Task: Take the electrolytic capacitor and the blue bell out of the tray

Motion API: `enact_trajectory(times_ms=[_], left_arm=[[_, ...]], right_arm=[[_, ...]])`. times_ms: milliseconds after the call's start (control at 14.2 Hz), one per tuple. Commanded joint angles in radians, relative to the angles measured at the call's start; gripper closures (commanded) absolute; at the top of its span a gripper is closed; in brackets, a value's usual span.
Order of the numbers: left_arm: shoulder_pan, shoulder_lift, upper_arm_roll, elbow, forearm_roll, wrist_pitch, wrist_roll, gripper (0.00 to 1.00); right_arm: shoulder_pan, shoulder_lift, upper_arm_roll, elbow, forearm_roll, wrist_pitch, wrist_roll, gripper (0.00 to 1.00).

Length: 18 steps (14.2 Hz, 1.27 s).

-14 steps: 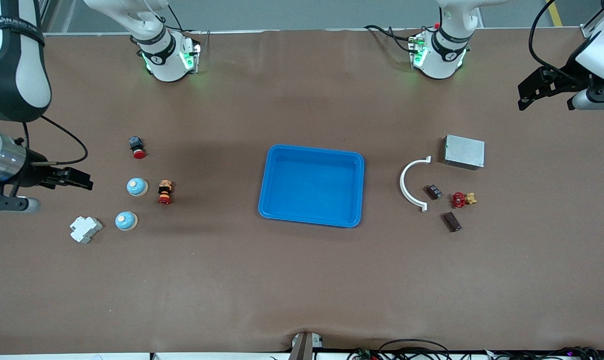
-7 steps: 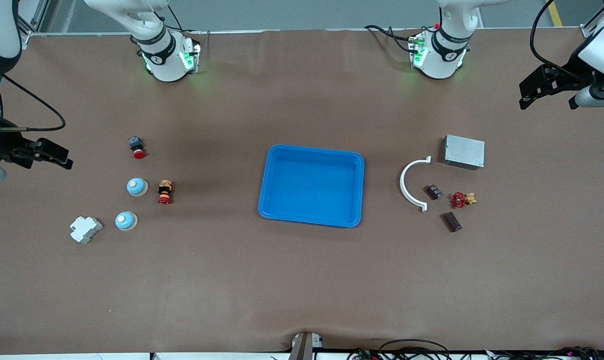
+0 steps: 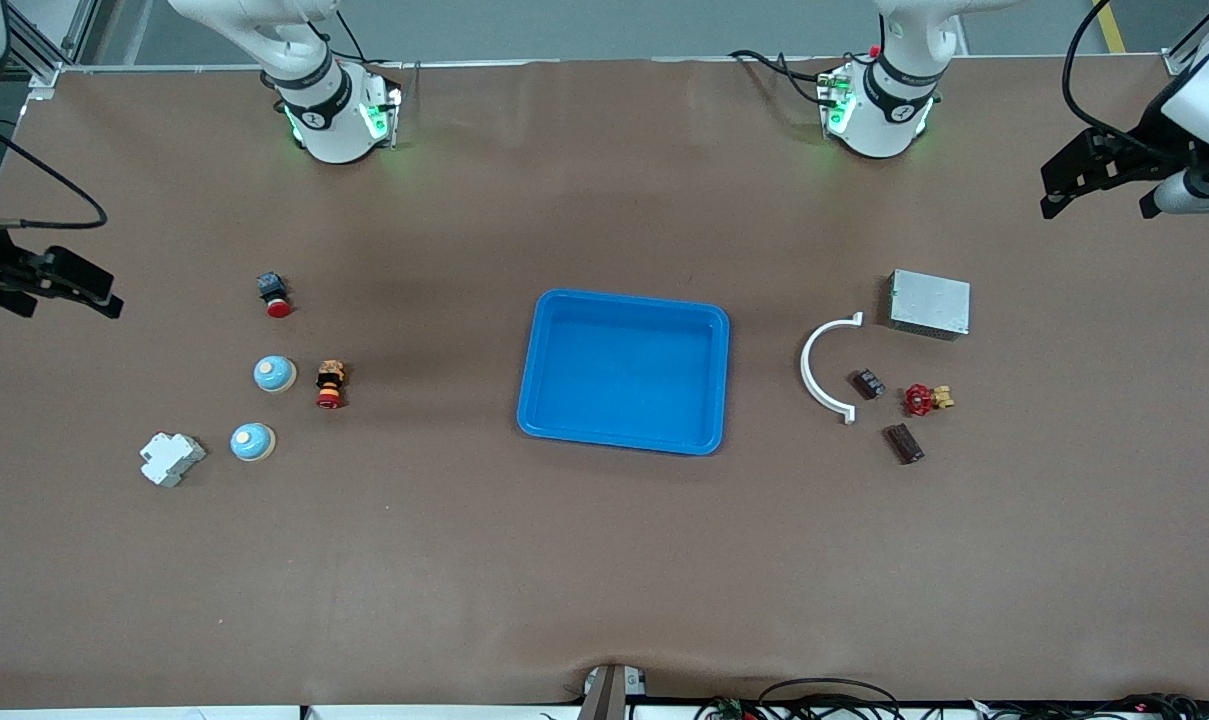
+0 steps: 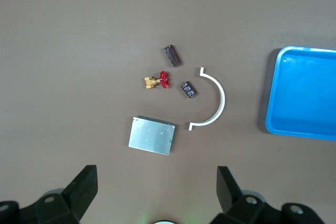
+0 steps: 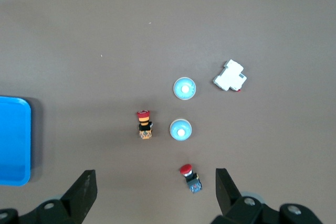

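Two capacitors (image 3: 869, 383) (image 3: 903, 443) lie beside the white arc (image 3: 822, 367); two blue bells (image 3: 274, 373) (image 3: 253, 441) sit toward the right arm's end, the blue tray (image 3: 623, 371) between. Left tool (image 3: 1094, 175) and right tool (image 3: 59, 285) hover open, empty.

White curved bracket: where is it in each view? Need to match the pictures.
Front view: white curved bracket lies between the blue tray and the metal box, toward the left arm's end of the table.
Left wrist view: bracket mid-frame, between tray and box.
Right wrist view: not in it.
Shared landmark: the blue tray, in all three.
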Motion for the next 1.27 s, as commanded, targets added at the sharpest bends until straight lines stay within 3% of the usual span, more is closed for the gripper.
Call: enact_trajectory(times_ms=[0, 1198], left_arm=[[0.033, -0.012, 0.003, 0.006, -0.014, -0.011, 0.019, 0.00], [0.019, -0.001, -0.008, 0.051, -0.012, -0.101, 0.014, 0.00]], right_arm=[[-0.015, -0.003, 0.014, 0.057, -0.015, -0.075, 0.011, 0.00], [-0.009, -0.009, 0.011, 0.113, -0.012, -0.195, 0.015, 0.00]])
